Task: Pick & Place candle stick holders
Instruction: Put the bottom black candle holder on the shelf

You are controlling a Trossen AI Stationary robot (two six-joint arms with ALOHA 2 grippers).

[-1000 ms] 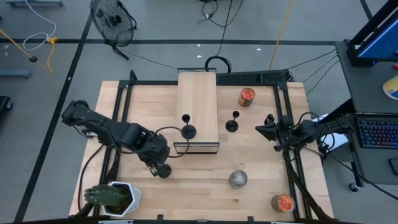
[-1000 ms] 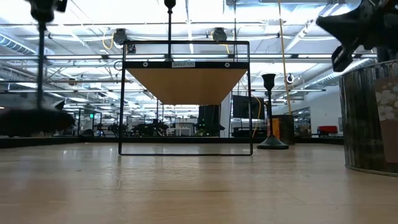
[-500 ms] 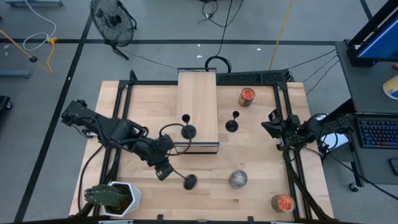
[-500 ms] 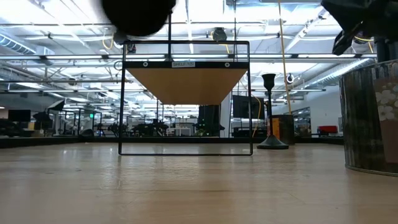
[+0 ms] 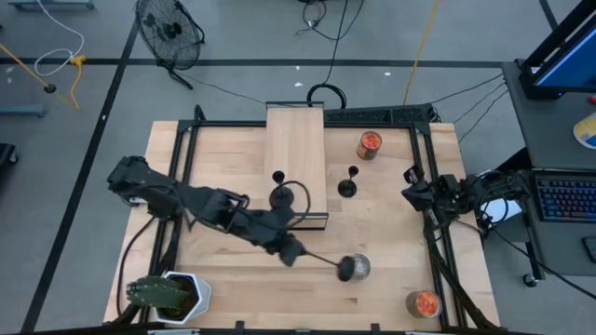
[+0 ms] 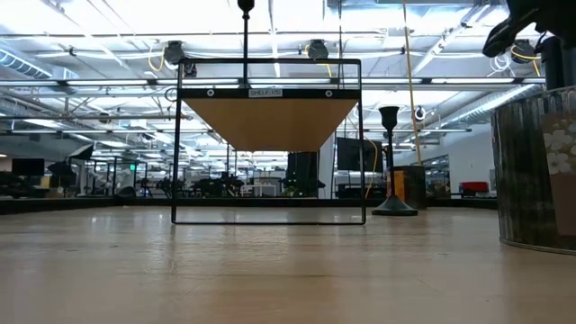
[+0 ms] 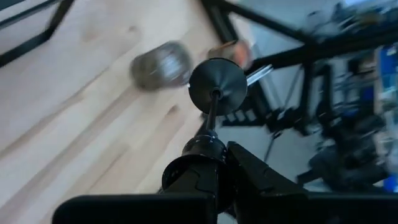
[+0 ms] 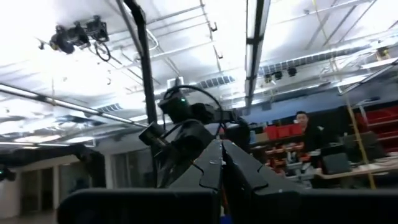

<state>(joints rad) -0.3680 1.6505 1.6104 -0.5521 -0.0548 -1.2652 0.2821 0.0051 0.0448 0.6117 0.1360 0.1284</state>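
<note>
The black candle holder (image 5: 326, 263) lies tipped nearly flat in the left claw (image 5: 296, 251), its thin stem running out from the fingertips and its round flat base (image 7: 217, 86) at the far end. The claw's two dark fingers are clamped together on the cup end of the stem. Just past that base, almost touching it from above, stands a round silvery jar (image 5: 357, 267) with a dull metallic sheen. Behind the claw, toward the back of the pale, grainy wooden desk (image 5: 372, 223), a second holder (image 5: 281, 193) stands upright on a smooth wooden shelf board (image 5: 296, 158) carried by a thin black wire frame. A third holder (image 5: 347, 183) stands on the desk just beside that shelf, on the side away from the left arm. Farther back is a small glass jar (image 5: 370, 143) with orange contents; another like it (image 5: 424, 303) sits near the front corner beyond the silvery jar. On the arm's own side, at the front edge, is a white faceted pot with a spiky green plant (image 5: 168, 294).

The right claw (image 5: 410, 194) waits near the desk's right edge, raised off the surface; its fingers are shut.
</note>
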